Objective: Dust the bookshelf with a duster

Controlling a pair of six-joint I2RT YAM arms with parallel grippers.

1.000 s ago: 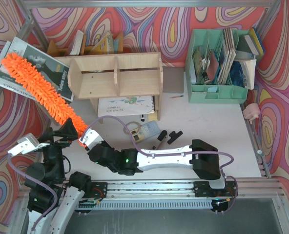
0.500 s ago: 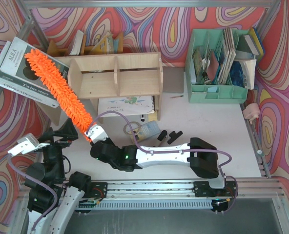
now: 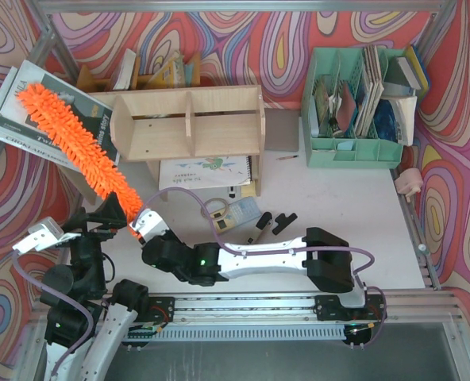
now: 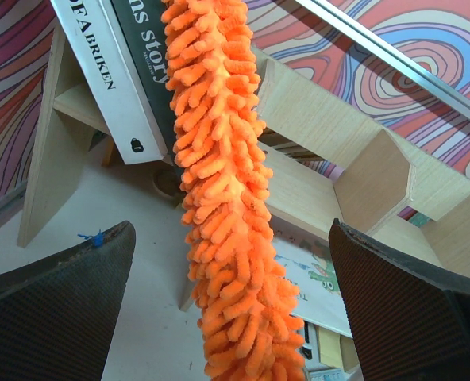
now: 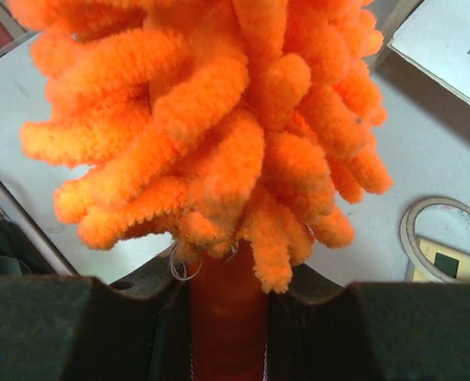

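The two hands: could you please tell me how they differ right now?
The left hand stands wide open, holding nothing; the right hand is shut on the handle of the long fluffy orange duster. The left hand's fingers show gaps from the duster; the right hand's press against it. Both have dark fingers.

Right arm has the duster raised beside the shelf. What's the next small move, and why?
Probably swing the duster rightward so its head comes down on the top board of the bookshelf. The right gripper has its jaws shut on the handle, but the fluffy head slants over the books left of the shelf, so it seems to be wiping no shelf surface.
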